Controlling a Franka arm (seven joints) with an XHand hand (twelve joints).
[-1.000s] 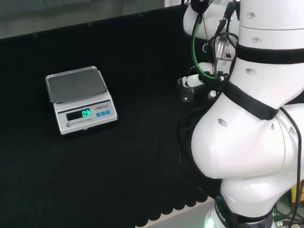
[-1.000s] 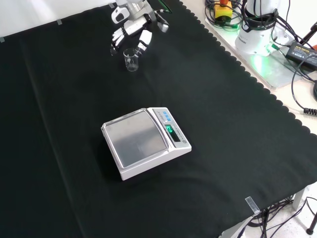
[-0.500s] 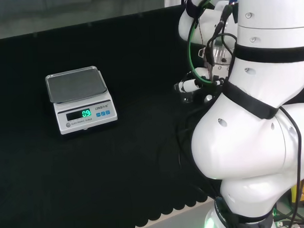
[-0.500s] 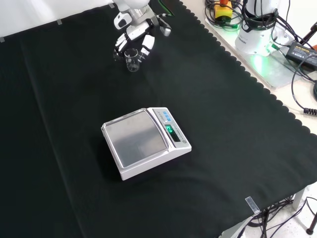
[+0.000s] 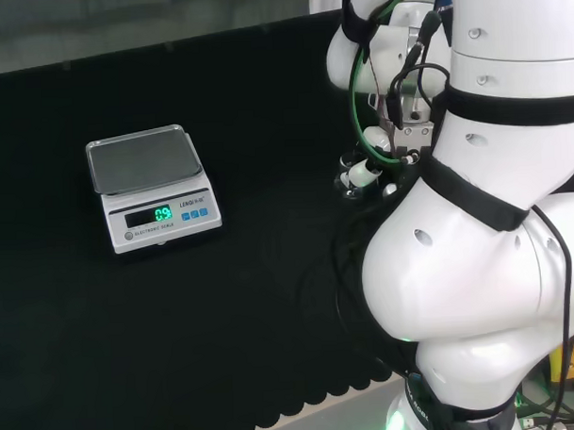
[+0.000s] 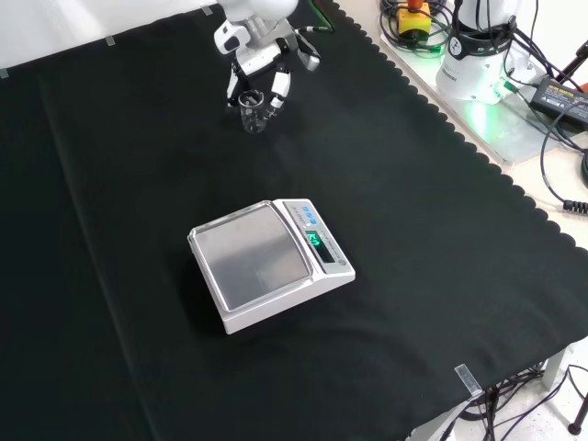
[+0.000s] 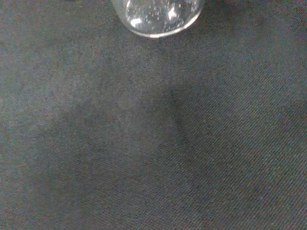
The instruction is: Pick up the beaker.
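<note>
A small clear glass beaker (image 6: 253, 114) stands upright on the black cloth near the far edge in the front view. The hand (image 6: 260, 72) hangs just above and behind it, fingers pointing down. One finger (image 6: 233, 91) is at the beaker's left and another (image 6: 278, 85) at its right, both fairly straight and close to the rim. In the head view the hand (image 5: 365, 169) sits low against the white arm links and mostly hides the beaker. The wrist view has the beaker's round base (image 7: 158, 17) resting on the cloth.
A white digital scale (image 6: 271, 266) with a steel pan and a lit green display stands mid-cloth, well in front of the beaker; in the head view the scale (image 5: 152, 185) is at the left. Cables and a power unit (image 6: 478, 64) lie beyond the cloth's scalloped edge.
The hand has closed somewhat and shifted slightly right in the front view, and its fingers still flank the beaker. The scale has not moved.
</note>
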